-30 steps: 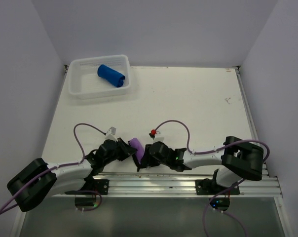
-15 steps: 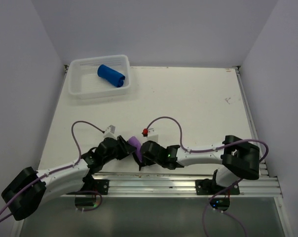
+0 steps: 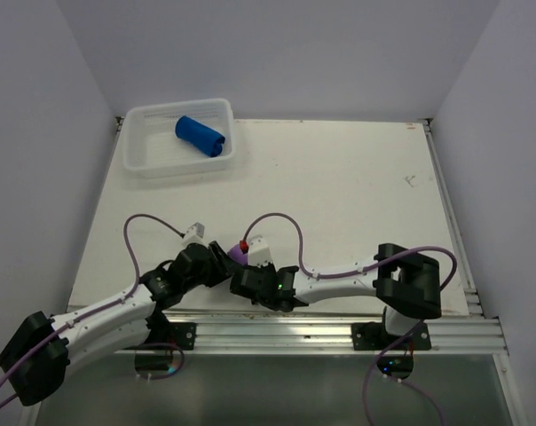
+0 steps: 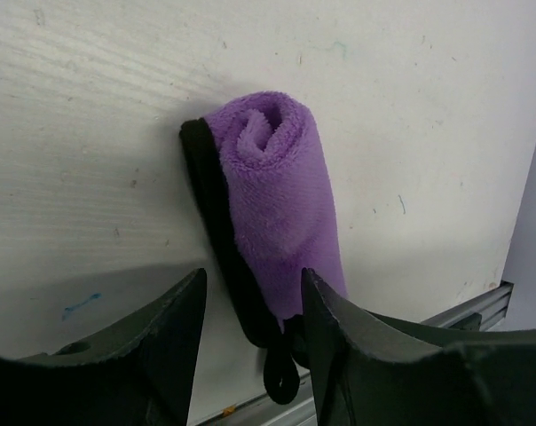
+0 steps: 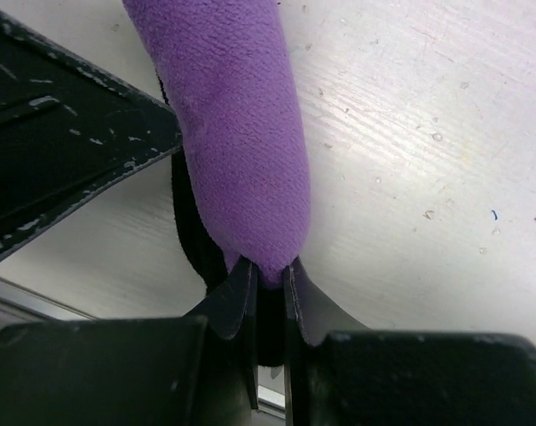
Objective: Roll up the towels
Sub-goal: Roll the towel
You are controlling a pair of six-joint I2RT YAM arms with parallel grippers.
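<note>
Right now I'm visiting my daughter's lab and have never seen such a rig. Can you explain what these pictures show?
It is a robot with two jointed arms, the left arm and the right arm, bolted at the near edge of a white table. The wide picture comes from a fixed camera above and behind them. The two close-ups come from a camera on each wrist, so each shows that arm's own fingers. In the far left corner sits a white basket with a rolled blue towel inside. Close to the arms lies a rolled purple towel with a dark edge. The right fingers pinch one end of it. The left fingers stand open close to it, gripping nothing.
</note>
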